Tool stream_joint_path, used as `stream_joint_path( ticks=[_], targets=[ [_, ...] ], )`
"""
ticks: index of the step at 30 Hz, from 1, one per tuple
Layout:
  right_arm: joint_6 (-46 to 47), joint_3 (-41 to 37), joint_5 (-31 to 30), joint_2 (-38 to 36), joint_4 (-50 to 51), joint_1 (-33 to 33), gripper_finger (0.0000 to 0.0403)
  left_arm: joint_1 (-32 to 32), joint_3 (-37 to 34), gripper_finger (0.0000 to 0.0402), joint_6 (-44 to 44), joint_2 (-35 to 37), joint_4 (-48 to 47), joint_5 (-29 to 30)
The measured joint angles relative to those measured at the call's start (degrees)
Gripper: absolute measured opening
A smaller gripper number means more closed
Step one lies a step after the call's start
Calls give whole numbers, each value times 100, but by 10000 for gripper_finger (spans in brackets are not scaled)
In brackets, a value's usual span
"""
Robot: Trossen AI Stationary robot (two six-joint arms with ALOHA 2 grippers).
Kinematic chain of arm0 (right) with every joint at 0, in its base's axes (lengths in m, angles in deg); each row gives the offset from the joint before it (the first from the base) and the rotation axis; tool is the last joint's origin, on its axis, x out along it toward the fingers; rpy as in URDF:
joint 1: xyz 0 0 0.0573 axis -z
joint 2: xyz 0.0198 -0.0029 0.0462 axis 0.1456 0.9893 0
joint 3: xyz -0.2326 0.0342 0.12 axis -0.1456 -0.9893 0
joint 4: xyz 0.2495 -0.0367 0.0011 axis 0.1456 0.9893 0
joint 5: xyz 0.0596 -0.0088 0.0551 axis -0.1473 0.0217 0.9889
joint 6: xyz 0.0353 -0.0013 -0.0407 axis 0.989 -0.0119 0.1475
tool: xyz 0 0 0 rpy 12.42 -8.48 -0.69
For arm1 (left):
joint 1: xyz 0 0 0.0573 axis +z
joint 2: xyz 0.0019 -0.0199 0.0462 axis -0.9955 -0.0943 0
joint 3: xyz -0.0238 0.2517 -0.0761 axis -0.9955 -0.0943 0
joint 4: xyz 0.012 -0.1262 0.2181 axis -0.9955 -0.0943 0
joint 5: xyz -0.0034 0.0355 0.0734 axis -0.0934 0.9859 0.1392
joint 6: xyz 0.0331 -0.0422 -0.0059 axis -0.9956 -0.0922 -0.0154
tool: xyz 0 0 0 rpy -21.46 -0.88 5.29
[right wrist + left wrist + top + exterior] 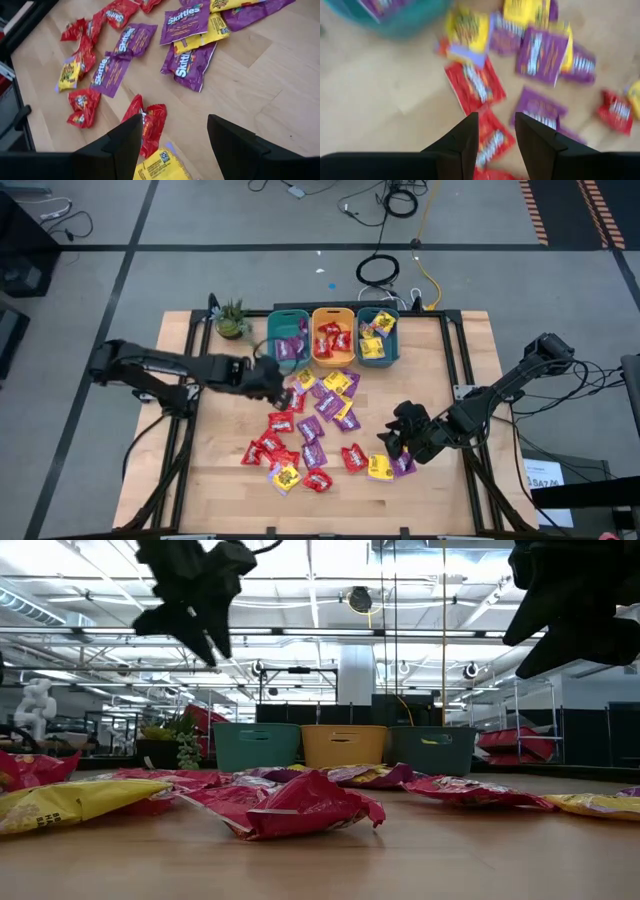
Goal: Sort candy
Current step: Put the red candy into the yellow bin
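Candy (315, 425) sits mid-table as a loose scatter of flat shiny packets, red, purple, yellow, running from just in front of the bins at the far edge toward the near edge. Some is already sorted: purple in the teal bin (288, 315), red in the orange bin (333, 314), yellow in the third bin (378, 315).

Left gripper (283, 384) hovers over the scatter's far-left end, fingers apart, nothing held. Wrist view puts a red packet (490, 142) directly under the gap, long axis roughly in line with the fingers.

Right gripper (392, 442) hangs over the near-right end, fingers apart, empty. A red packet (150, 125) and a yellow packet (157, 167) lie just under and ahead of it.

My read: each arm has a red packet closest; the left one is better centred for a straight drop.
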Motion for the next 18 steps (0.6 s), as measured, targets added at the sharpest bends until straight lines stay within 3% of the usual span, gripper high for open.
stream_joint_path(
  ticks=[7,18],
  targets=[
    [-122,0,29,0,-47,0,215,-411,-151,136,416,-741,403,-516],
    [-301,4,154,0,-257,-17,215,-442,-183,136,772,-2324,737,-1477]
  ],
)
